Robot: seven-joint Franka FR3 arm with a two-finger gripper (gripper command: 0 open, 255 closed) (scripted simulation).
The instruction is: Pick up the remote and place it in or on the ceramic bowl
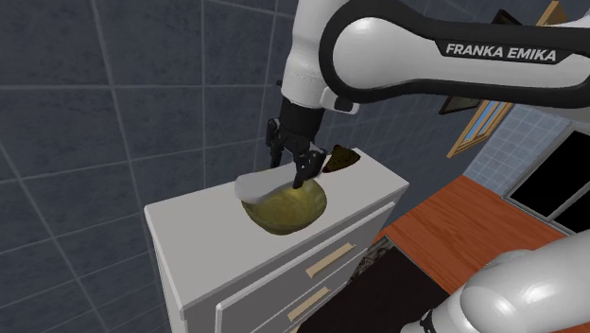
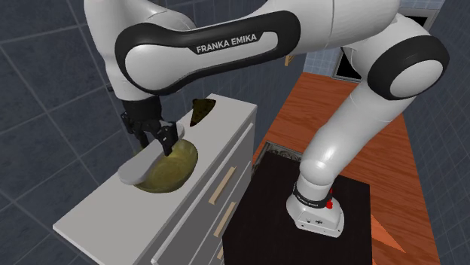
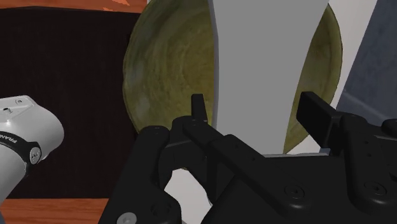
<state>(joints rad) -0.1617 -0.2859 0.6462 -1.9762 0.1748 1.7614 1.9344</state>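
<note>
Wrist view, gripper (image 3: 257,109) clasping remote (image 3: 267,63), above bowl (image 3: 167,63)

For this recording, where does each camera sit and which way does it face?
Shoulder view: beside the black stand, looking down on the white cabinet; the arm and gripper show.
Second exterior view: raised off the cabinet's end, looking down over it; the whole arm down to the stand shows.
Wrist view: on the hand, looking along the fingers at the remote and bowl.
Shared: both outside views show the gripper holding the remote over the bowl.
</note>
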